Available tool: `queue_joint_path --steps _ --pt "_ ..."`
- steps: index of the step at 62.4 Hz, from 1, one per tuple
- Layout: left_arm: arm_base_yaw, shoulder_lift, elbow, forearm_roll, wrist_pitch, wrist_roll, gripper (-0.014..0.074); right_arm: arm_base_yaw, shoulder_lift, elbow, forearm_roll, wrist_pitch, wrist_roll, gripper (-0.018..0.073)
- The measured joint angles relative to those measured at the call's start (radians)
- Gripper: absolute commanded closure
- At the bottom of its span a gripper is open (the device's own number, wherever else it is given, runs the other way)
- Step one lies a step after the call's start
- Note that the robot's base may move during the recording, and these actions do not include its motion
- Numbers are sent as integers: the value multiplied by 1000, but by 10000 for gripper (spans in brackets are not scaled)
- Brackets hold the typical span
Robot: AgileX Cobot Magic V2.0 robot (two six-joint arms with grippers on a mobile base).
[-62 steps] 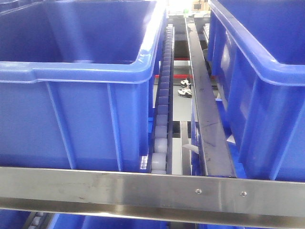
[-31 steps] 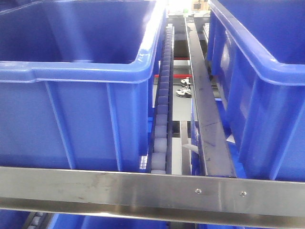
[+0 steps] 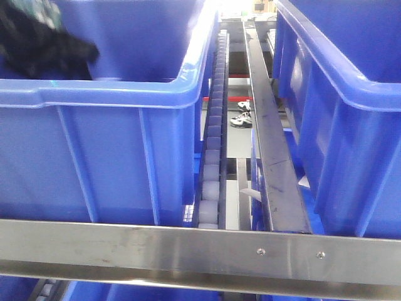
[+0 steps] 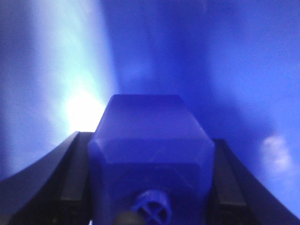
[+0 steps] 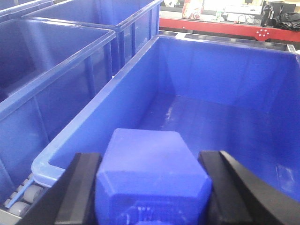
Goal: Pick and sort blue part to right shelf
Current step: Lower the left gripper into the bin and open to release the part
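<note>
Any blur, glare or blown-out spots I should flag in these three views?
Front view: a dark shape at top left, over the left bin, is smeared; top centre is blown out. Left wrist view: soft throughout, with white glare on the bin wall left of the blue part. Right wrist view: cleanest and evenly lit, only the second blue part up close slightly soft.

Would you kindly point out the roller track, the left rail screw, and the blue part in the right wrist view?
roller track (image 3: 212, 153): front-facing view, a roller midway along.
left screw (image 3: 260, 251): front-facing view, its head.
blue part (image 5: 152, 180): right wrist view, its top face.
</note>
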Motion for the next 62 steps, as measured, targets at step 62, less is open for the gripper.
queue_joint_path --steps 62 --pt "0 -399 118 -8 58 0 281 0 0 0 0 0 0 273"
